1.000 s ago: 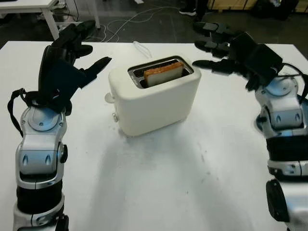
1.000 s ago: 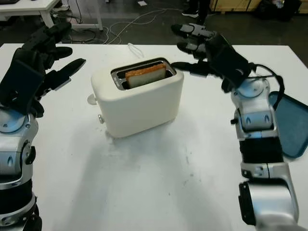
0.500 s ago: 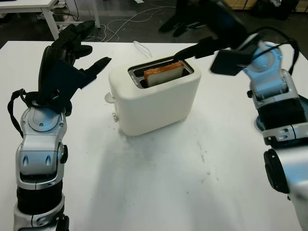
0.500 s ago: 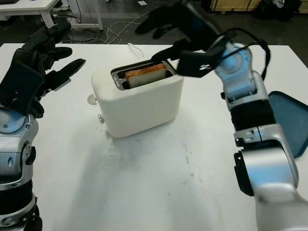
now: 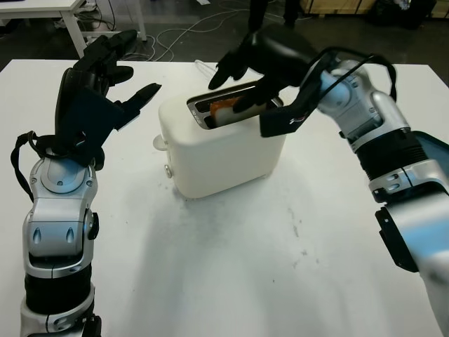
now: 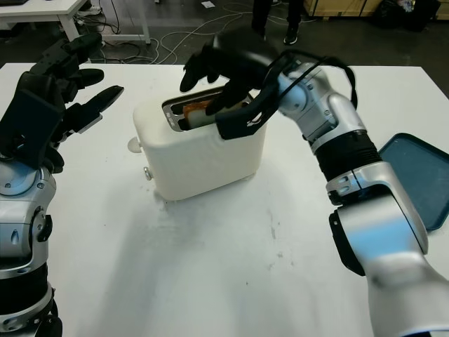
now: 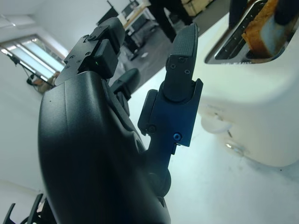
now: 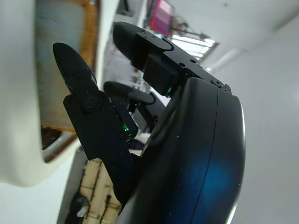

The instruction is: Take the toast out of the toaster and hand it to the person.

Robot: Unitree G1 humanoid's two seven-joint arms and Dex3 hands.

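Toast [image 5: 219, 110], a browned slice, sits in the slot of the cream plastic toaster [image 5: 224, 151] mid-bench, and your right hand [image 5: 254, 62] is right over it, one finger reaching down at the slice; whether it grips yet, you cannot tell. Your left hand [image 5: 98, 88] is released, holding nothing, raised beside the toaster. White bench [image 5: 231, 267] underneath, blue tray [image 6: 421, 175] at its right edge.

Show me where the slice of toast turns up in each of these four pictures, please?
Left eye view: toast in the toaster's slot, partly covered by the right hand.
Right eye view: same slot, again under that hand.
Left wrist view: at a corner of the picture, sticking up from the slot.
Right wrist view: at the picture's edge, behind a finger.
Shared landmark: the cream toaster.
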